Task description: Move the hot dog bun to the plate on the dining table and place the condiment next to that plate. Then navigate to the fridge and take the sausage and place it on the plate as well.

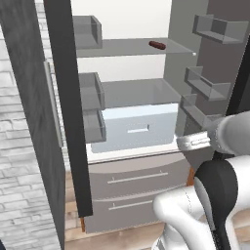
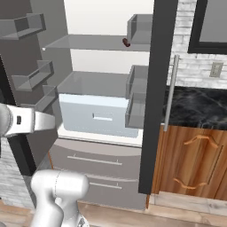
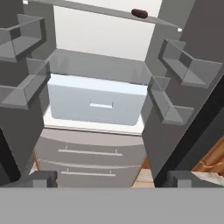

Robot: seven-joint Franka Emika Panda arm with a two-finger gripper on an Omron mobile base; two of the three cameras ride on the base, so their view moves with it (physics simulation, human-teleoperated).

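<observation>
Sausage (image 1: 157, 45), a short dark reddish-brown cylinder, lies on the top glass shelf (image 1: 122, 47) of the fridge (image 1: 136, 122), toward the upper right of the left base view and near the top centre of the right base view; in the hand view it sits at the upper edge, right of centre. Both fridge doors stand swung wide, their inner faces lined with grey door bins (image 1: 205, 83), and the dark edge of one door (image 1: 68, 107) crosses the left of the left base view. Below the shelves a pale blue-white crisper drawer (image 1: 136, 128) fills the middle, with two wide grey drawers (image 1: 139, 178) beneath it. The gripper (image 3: 111, 179) hangs well below the sausage and touches nothing; its two dark finger tips (image 3: 41, 178) rise at the bottom corners of the hand view, spread wide apart. A wooden cabinet (image 2: 190, 159) under a black marble counter (image 2: 199, 106) stands at the right of the right base view.
</observation>
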